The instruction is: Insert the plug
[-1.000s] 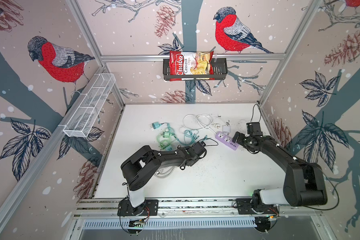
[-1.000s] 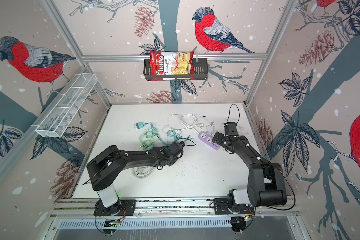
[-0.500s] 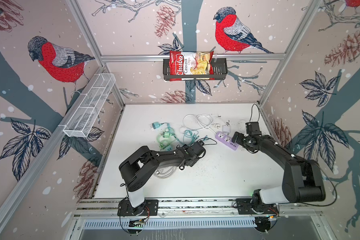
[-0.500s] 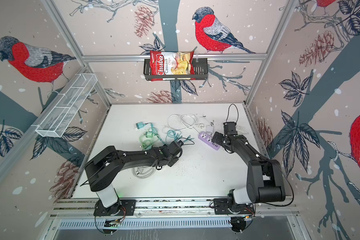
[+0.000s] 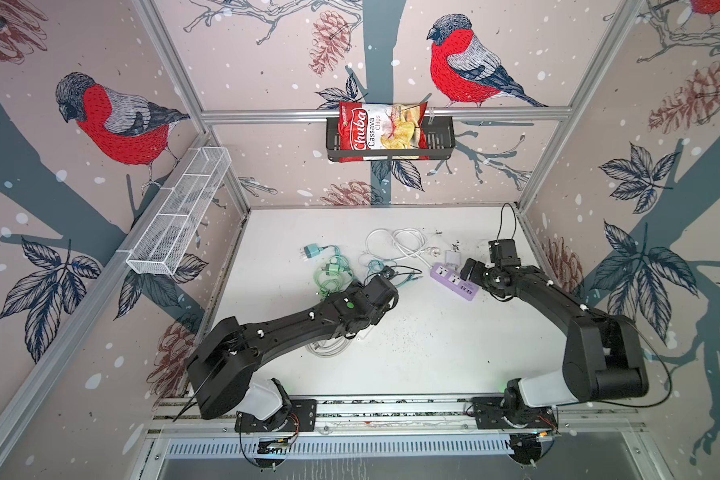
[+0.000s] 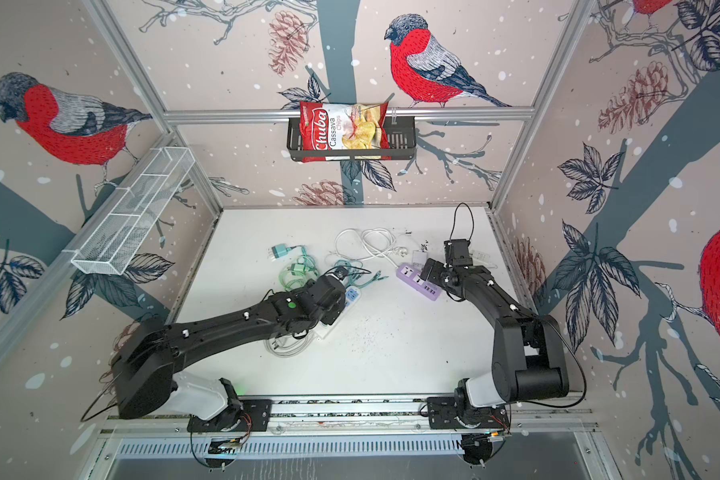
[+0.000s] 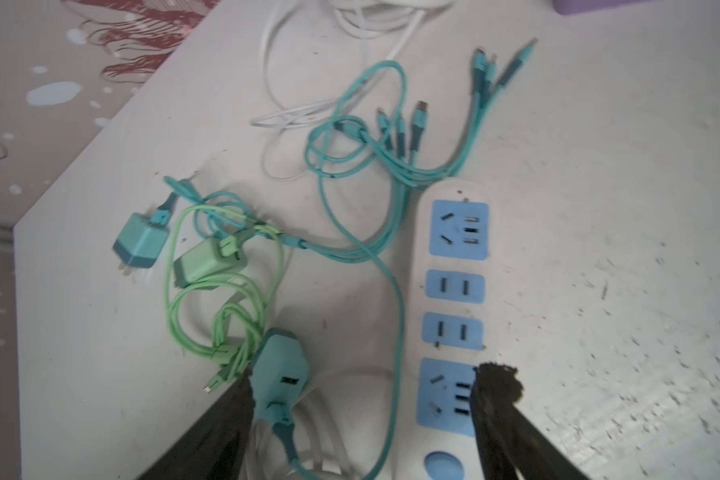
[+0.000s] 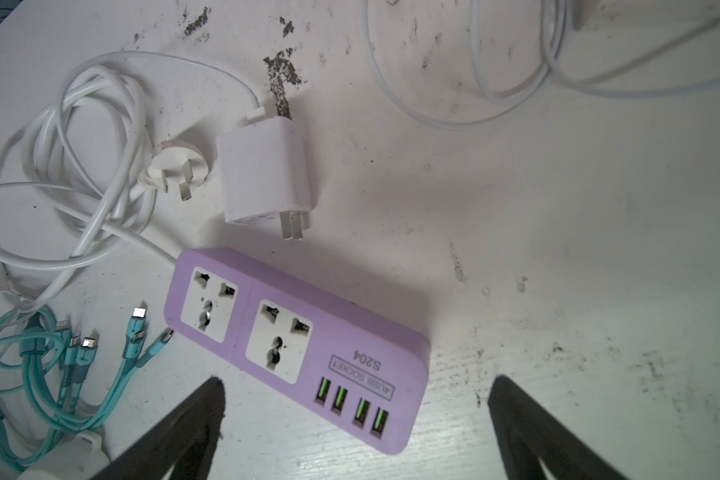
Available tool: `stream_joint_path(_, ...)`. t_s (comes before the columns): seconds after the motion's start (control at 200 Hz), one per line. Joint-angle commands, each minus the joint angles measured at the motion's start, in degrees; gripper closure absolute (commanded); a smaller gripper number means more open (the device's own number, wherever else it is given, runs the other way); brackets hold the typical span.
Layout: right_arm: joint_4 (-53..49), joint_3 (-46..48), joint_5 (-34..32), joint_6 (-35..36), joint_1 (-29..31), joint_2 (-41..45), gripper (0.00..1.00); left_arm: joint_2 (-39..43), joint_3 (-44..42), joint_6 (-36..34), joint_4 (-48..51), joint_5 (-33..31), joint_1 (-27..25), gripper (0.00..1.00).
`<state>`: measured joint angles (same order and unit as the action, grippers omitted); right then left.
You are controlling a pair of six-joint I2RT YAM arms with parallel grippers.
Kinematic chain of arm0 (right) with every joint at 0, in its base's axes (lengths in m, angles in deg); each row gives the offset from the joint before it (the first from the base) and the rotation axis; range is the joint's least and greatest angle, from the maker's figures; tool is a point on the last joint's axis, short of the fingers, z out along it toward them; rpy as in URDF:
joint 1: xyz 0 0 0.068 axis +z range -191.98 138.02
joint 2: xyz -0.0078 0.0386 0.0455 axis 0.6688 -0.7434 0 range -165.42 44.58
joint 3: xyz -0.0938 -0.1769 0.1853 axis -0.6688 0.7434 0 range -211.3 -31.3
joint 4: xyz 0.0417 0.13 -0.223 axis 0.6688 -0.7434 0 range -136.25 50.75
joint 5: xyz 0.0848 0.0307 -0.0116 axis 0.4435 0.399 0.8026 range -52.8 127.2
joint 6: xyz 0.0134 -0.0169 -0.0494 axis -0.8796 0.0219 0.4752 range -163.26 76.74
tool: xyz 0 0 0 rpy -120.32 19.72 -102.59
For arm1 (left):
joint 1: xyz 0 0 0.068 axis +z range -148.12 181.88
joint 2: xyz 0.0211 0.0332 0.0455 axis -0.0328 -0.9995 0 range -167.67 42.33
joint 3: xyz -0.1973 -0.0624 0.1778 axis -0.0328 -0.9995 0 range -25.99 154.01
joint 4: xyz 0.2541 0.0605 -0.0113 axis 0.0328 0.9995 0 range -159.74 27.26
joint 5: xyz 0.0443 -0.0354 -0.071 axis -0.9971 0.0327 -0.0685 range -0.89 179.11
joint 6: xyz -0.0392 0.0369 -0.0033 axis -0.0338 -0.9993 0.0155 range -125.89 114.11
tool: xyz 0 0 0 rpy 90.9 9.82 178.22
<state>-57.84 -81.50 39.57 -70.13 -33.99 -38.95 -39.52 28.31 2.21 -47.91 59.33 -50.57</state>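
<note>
Teal charger plug (image 7: 279, 382) lies flat alongside blue-and-white power strip (image 7: 454, 299), axes parallel, well below fingers of left gripper (image 7: 366, 386) | jaws wide, nothing clamped | mid-frame in both top views, under left wrist, left arm nearer | right gripper (image 8: 356, 386) wide above purple socket strip (image 8: 296, 345)

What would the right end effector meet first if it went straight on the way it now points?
Most likely the purple strip: in the wrist view its USB end lies right ahead of the open right end effector. The white charger sits beyond it. Depth is unclear, so this is a best guess.
</note>
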Motion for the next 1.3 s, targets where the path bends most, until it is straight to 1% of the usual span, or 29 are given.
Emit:
stream_joint_path(0.0,0.67,-0.66,0.22,0.39,0.66,-0.31,0.0,3.11,-0.43,8.31,4.17,-2.48,3.35,0.2)
stream_joint_path(0.105,0.4,-1.12,-0.15,0.29,1.62,-0.56,0.0,6.12,-0.91,13.87,7.97,0.28,9.03,0.2)
stream_joint_path(0.205,-0.02,-1.73,-1.24,0.06,2.94,-0.41,0.0,8.54,-2.56,17.23,7.91,7.79,15.73,0.21)
stream_joint_path(0.29,-0.53,-2.51,-2.24,-0.04,4.4,-0.32,0.0,8.86,-3.71,19.01,7.01,11.89,18.41,0.22)
stream_joint_path(0.51,-0.92,-3.49,-2.9,-0.26,6.15,-0.75,0.0,4.59,-1.46,25.73,7.79,15.86,20.38,0.24)
stream_joint_path(0.62,-0.92,-3.51,-2.9,-0.37,6.66,-1.08,0.0,2.48,-1.74,28.75,6.58,17.59,22.5,0.28)
stream_joint_path(0.71,-0.83,-3.29,-2.99,-0.2,6.93,-1.09,0.0,1.3,-2.29,29.41,4.98,18.93,24.2,0.29)
stream_joint_path(0.915,-1.38,-3.84,-1.82,0.74,8.05,-2.06,0.0,-1.41,-3.42,29.27,0.45,22.12,25.42,0.29)
stream_joint_path(1.056,-2.75,-5.49,-2.01,1.03,11.02,-3.46,0.0,-3.41,-4.11,29.18,-2.48,24.26,26.82,0.29)
stream_joint_path(1.176,-3.33,-6.74,-3.1,1.2,13.43,-4.31,0.0,-5.57,-3.63,29.02,-3.56,27.91,28.03,0.3)
stream_joint_path(1.296,-3.34,-7.54,-3.2,1.01,14.24,-5.38,0.0,-7.64,-3.09,28.99,-4.13,28.55,28.1,0.3)
